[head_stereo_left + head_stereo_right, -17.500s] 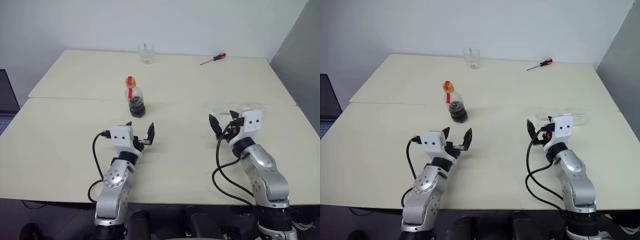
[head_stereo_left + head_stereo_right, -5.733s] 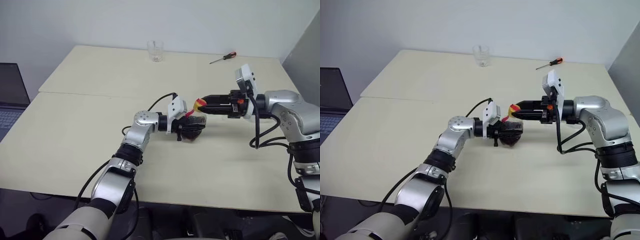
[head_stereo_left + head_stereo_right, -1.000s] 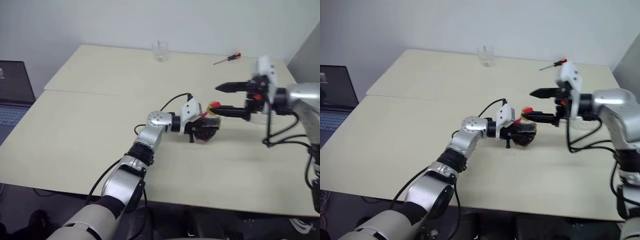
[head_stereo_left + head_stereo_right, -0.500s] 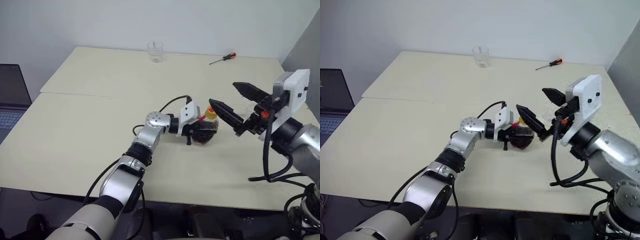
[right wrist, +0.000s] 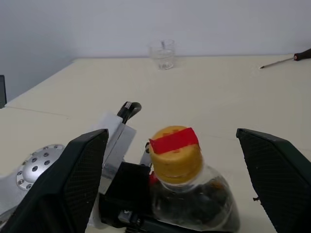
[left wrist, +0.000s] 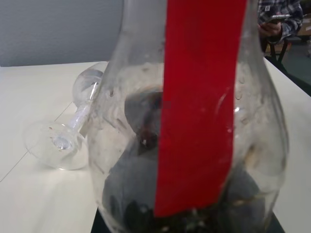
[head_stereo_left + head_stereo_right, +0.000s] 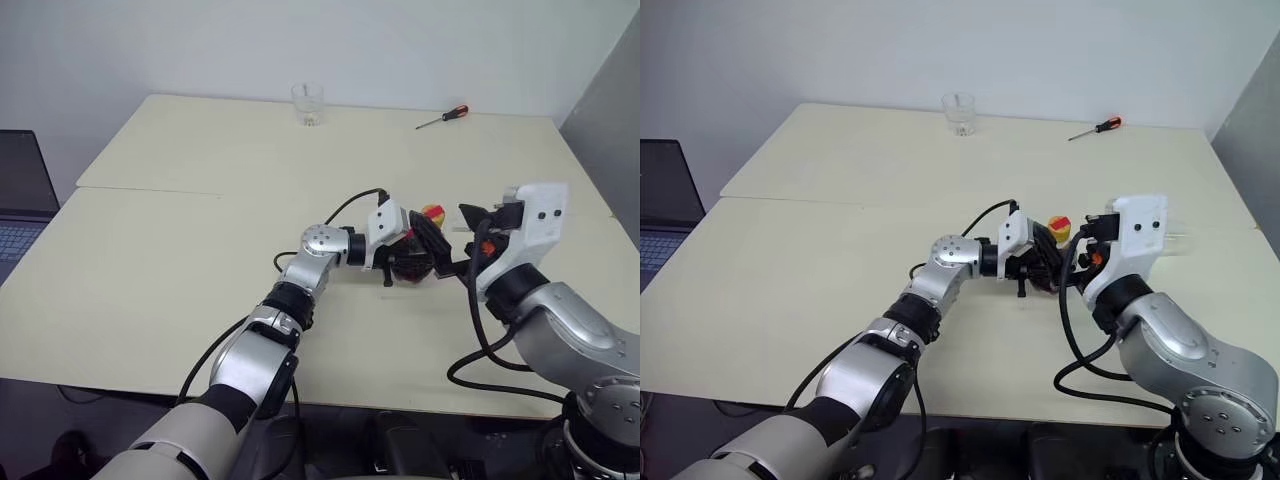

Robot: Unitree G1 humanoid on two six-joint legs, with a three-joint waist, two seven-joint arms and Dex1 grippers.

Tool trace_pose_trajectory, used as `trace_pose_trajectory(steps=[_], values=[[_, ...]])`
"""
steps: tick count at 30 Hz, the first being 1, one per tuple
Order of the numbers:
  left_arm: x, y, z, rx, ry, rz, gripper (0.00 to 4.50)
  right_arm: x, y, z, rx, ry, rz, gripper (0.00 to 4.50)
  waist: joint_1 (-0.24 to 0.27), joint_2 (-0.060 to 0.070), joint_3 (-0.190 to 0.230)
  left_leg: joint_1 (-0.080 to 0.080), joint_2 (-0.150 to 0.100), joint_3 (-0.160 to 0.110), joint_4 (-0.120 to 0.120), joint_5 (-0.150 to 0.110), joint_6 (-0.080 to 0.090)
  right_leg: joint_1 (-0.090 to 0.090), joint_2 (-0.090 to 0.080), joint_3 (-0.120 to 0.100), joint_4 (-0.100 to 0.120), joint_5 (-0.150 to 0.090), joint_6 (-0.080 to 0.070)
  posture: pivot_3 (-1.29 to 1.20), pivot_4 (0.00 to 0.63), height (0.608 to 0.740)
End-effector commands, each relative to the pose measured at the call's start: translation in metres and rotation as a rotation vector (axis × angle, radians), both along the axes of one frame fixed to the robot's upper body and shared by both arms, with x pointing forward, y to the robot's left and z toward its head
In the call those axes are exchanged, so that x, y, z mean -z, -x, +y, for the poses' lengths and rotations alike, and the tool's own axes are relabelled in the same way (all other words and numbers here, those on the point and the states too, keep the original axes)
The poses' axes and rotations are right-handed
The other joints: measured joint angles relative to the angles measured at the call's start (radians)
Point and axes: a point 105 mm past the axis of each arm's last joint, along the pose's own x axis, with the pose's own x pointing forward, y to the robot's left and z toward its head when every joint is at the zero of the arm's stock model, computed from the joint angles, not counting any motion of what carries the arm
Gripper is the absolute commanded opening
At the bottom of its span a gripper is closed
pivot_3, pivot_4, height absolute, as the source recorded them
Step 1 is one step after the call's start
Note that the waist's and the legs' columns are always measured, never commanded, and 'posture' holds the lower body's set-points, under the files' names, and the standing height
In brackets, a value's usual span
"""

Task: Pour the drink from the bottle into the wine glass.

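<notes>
End effector point(image 5: 177, 194) fingers flank capped bottle point(image 5: 187, 194); tumbler point(image 5: 162, 54), screwdriver point(image 5: 285, 59) beyond.

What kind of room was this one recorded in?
Probably an office or lab workspace, not a kitchen: two plain cream tables pushed together against a bare white wall, a laptop at the left edge, and a screwdriver lying at the far side near a tumbler.

Silver-grey jointed arm shells are seen, with white camera housings at both wrists; black cables are looped along each forearm, and the right gripper point(image 5: 177, 179) is fitted with black textured fingers point(image 5: 80, 184)
</notes>
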Motion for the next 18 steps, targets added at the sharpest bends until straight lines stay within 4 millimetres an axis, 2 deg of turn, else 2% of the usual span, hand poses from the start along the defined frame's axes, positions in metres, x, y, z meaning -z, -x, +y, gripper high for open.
trace_pose_trajectory(steps=[1, 11, 18], values=[[-0.018, -0.001, -0.002, 0.013, 0.036, -0.061, 0.91, -0.017, 0.011, 0.012, -0.035, -0.029, -0.087, 4.5, 0.0, 0.0, 0.0, 0.0, 0.0, 0.0, 0.0, 0.0, 0.0, 0.0, 0.0, 0.0, 0.0, 0.0, 0.0, 0.0, 0.15, 0.74], [-0.015, 0.002, 0.0, 0.019, 0.037, -0.053, 0.91, -0.007, -0.003, 0.009, 0.017, -0.026, -0.044, 4.5, 0.002, 0.0, 0.0, 0.0, 0.0, 0.0, 0.0, 0.0, 0.0, 0.0, -0.001, 0.0, -0.001, 0.0, 0.0, 0.0, 0.15, 0.74], [-0.015, 0.007, -0.001, 0.04, 0.039, -0.046, 0.91, 0.006, -0.02, 0.003, 0.088, -0.033, 0.015, 4.5, 0.002, 0.0, 0.0, 0.0, 0.0, 0.0, 0.0, 0.0, 0.0, 0.0, -0.001, 0.0, 0.0, 0.0, 0.0, 0.0, 0.15, 0.74]])
